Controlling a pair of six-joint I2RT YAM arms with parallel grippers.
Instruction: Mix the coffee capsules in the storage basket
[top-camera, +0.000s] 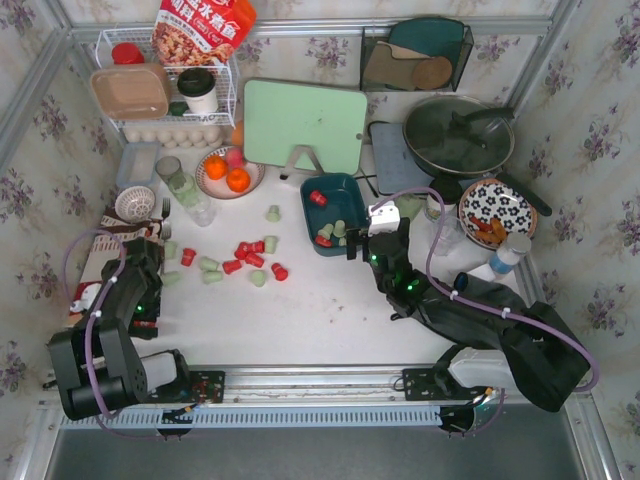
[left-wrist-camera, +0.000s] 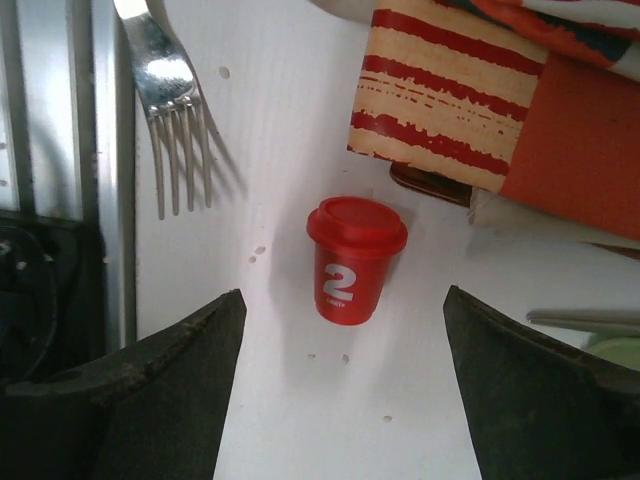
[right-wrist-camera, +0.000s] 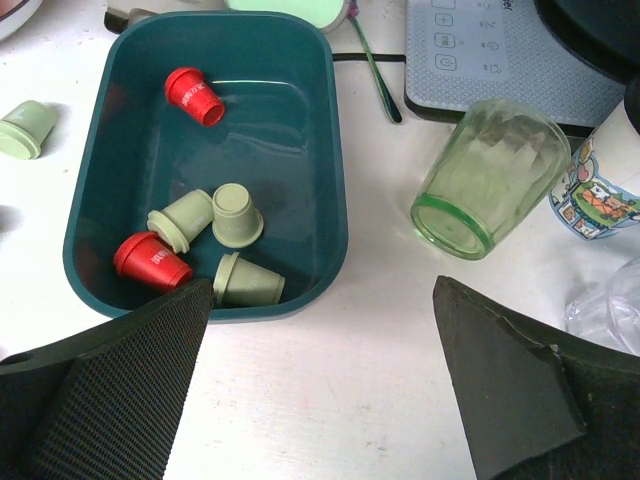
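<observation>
Your left gripper (left-wrist-camera: 342, 296) is released, its fingers spread either side of one bright red tapered coffee capsule (left-wrist-camera: 352, 262), which stands untouched near the left edge of the white tabletop (left-wrist-camera: 300, 420). Your right gripper (right-wrist-camera: 322, 290) hangs released over the near rim of the dark teal rectangular plastic storage basket (right-wrist-camera: 265, 130), which holds two red and three pale green capsules (right-wrist-camera: 238, 214).

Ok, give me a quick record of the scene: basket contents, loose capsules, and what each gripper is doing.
Storage basket: two red and three pale green capsules inside
Loose capsules: red and green ones scattered on the table left of the basket
Left gripper: open, jaws either side of an upright red capsule, not touching
Right gripper: open, empty, at the basket's near edge
Nearby: green glass on its side beside the basket
</observation>
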